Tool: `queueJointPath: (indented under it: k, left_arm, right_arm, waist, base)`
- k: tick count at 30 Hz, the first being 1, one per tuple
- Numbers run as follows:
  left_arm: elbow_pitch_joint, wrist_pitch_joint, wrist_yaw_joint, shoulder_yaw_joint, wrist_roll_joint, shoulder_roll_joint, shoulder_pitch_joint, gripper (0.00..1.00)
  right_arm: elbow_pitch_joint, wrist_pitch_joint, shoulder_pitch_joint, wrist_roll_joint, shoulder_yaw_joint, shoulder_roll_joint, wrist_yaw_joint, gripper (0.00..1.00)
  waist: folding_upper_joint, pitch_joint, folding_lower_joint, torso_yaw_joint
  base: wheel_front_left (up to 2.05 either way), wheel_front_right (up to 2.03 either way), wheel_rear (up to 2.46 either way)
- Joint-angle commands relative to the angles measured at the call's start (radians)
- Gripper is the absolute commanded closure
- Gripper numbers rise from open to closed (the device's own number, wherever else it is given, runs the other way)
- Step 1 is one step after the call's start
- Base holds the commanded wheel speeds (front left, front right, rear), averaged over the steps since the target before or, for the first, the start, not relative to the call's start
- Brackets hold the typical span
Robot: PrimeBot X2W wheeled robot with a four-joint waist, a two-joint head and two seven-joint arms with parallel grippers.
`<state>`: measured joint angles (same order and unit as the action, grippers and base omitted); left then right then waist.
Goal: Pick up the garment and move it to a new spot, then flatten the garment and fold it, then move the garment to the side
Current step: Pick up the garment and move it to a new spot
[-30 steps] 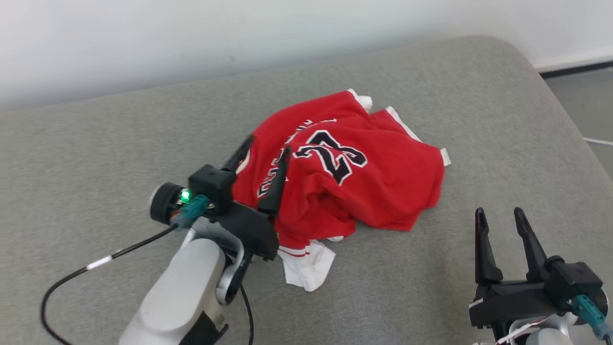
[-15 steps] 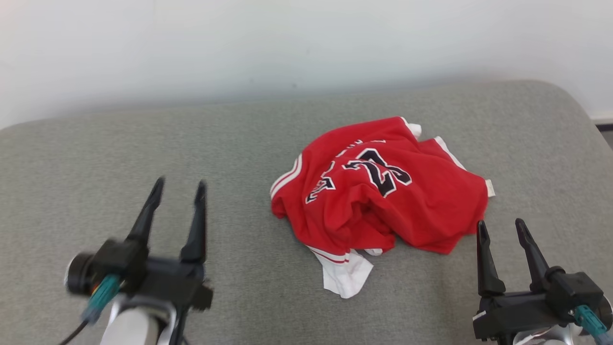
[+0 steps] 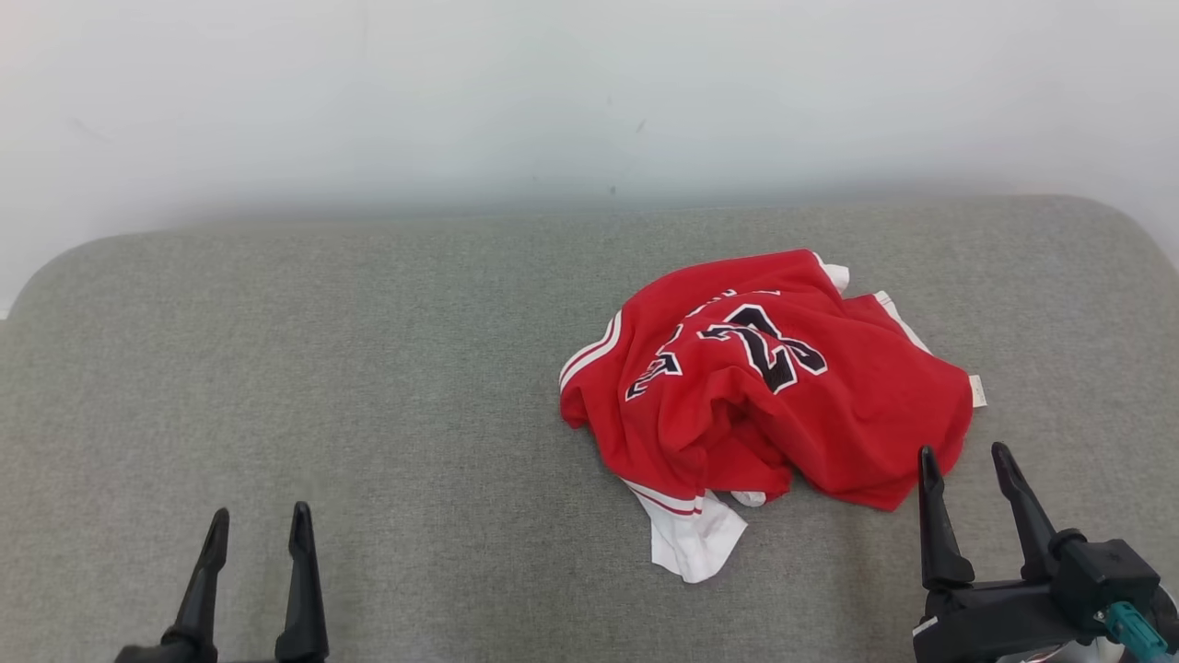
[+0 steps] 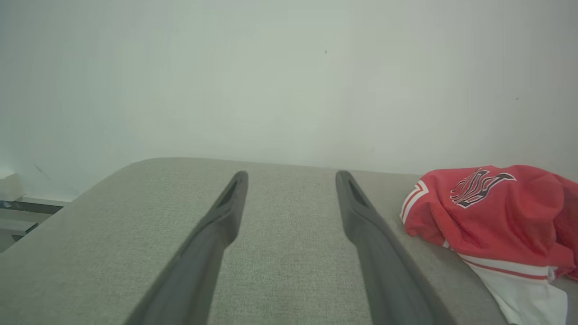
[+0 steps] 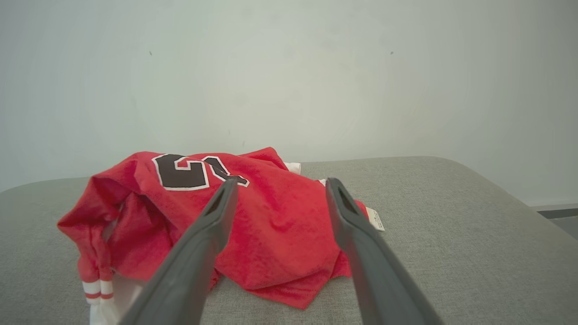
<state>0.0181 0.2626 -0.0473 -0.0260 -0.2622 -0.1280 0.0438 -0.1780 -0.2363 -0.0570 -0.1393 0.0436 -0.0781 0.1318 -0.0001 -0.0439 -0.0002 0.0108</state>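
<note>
Left gripper (image 3: pixel 259 514) sits low at seven o'clock in the head view, its two dark fingers spread apart and empty; in the left wrist view only bare grey cushion (image 4: pixel 289 253) lies in the gap; the shirt (image 4: pixel 496 212) is off at three o'clock there, well clear of that gripper.

Over to the right gripper (image 3: pixel 963 451) at five o'clock in the head view; jaws wide as well, gripping nothing; its tips come up just beside the near edge of the shirt (image 3: pixel 783 396), and whether they touch the cloth I can't tell; in the right wrist view the fingers frame red fabric (image 5: pixel 280 225) straight ahead at twelve o'clock.

The shirt itself is red and crumpled in a heap, lying on the cushion right of centre, roughly between three and four o'clock from the middle of the head view; a black number (image 3: pixel 760 345) edged in white shows on top; a white striped end (image 3: pixel 691 543) trails out at seven o'clock from the heap; a small label (image 3: pixel 976 391) sticks out at three o'clock.

Beyond the cushion's far edge, at twelve o'clock, stands a pale wall (image 3: pixel 553 92).
</note>
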Motion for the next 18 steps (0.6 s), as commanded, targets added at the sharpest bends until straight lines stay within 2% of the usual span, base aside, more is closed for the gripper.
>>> queueJointPath:
  k: [1, 12, 18]
  left_arm:
    - [-0.009, 0.003, -0.006, 0.013, 0.013, 0.014, 0.022, 0.00]
    - [-0.003, 0.003, -0.046, 0.048, 0.058, 0.056, 0.011, 0.00]
    - [0.031, 0.003, -0.066, -0.012, 0.077, 0.066, -0.055, 0.00]
  right_arm:
    - [0.001, 0.004, 0.014, -0.006, 0.000, -0.003, -0.002, 0.00]
    - [0.003, 0.011, 0.005, -0.012, -0.007, -0.007, -0.002, 0.00]
    - [0.002, 0.010, 0.002, -0.012, -0.008, -0.002, -0.002, 0.00]
  waist:
    - [0.0001, 0.001, 0.0002, -0.004]
    - [0.0001, 0.002, 0.0002, 0.005]
    - [0.0001, -0.009, 0.0002, 0.028]
  base:
    - [0.00, 0.00, 0.00]
    - [0.00, 0.00, 0.00]
    - [0.00, 0.00, 0.00]
